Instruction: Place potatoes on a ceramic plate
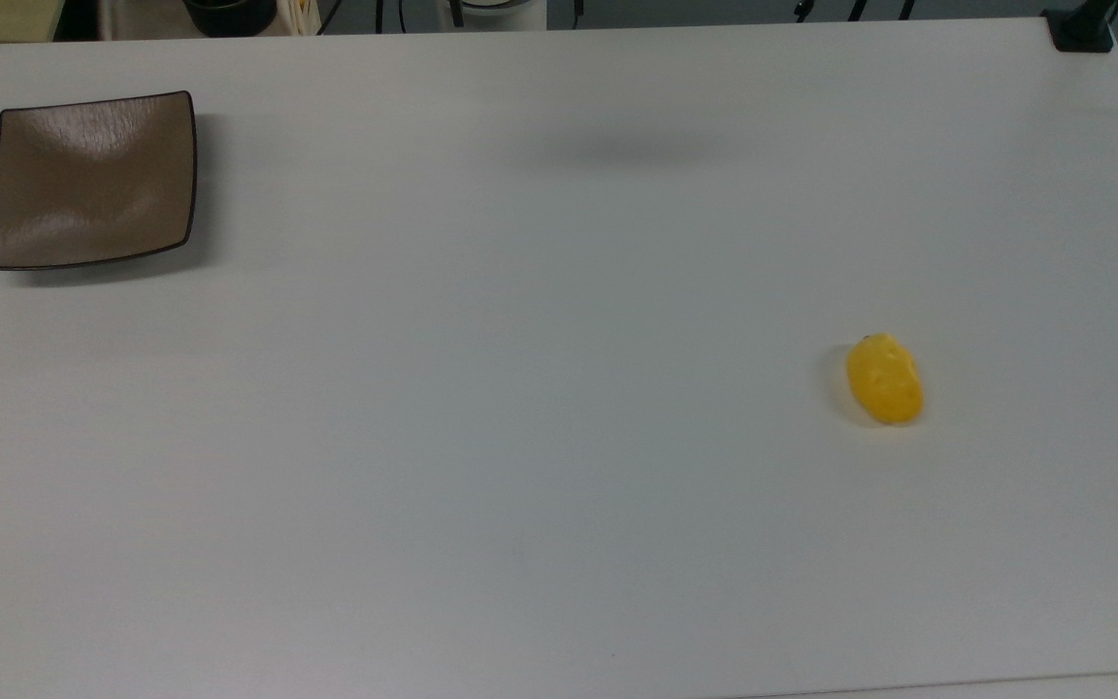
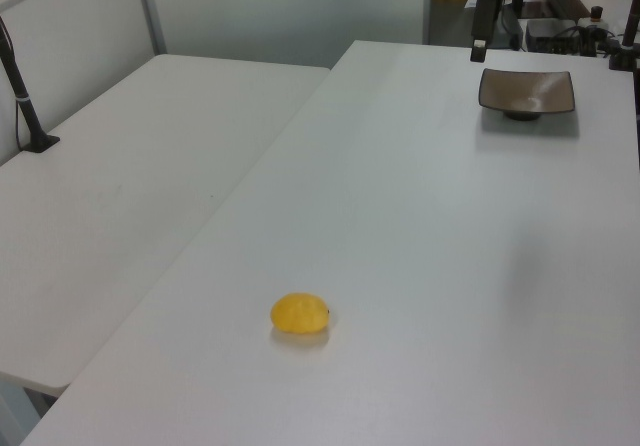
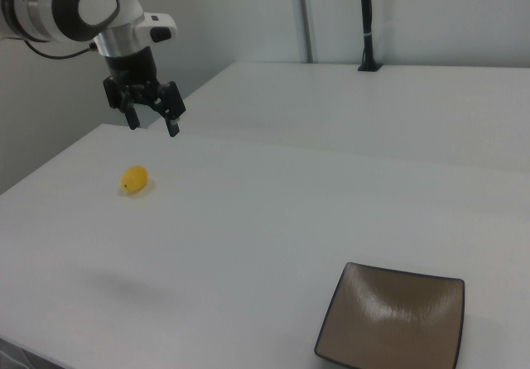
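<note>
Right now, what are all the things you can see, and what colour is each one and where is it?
potato: one, bright yellow, lying on the table toward the top view's right, far from the plate.
ceramic plate: one, brown with a dark rim, nothing on it, near the top view's upper left corner.
table: one, white, under both things.
second table: one, white, beside it on the left view's left.
gripper: one, black, open, above the table near the potato in the right view.

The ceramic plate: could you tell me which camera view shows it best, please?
The top view: the ceramic plate shows its whole square face and dark rim, empty, at the top view's upper left. The right view has it large but cut by the bottom edge. The left view shows it far off, foreshortened.
</note>
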`<state>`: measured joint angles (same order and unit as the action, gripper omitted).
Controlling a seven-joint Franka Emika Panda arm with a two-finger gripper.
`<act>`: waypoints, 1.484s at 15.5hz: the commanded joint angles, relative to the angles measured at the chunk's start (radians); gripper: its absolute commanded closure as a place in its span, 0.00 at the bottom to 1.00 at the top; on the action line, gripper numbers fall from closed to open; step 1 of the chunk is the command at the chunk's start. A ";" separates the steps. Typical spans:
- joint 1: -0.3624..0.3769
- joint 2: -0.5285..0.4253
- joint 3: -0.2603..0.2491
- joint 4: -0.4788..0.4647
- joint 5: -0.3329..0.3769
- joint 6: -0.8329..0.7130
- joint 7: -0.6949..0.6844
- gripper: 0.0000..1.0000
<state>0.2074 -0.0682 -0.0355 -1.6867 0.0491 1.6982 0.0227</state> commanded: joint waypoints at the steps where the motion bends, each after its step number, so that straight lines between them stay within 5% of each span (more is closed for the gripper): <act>1: -0.008 -0.007 0.008 -0.033 0.017 0.025 -0.013 0.00; 6: 0.040 0.011 0.006 -0.010 0.006 0.028 -0.007 0.00; 23: 0.259 0.356 0.046 0.404 0.006 0.095 0.402 0.00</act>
<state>0.4154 0.2069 0.0115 -1.3591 0.0493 1.7334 0.3292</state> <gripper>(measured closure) 0.000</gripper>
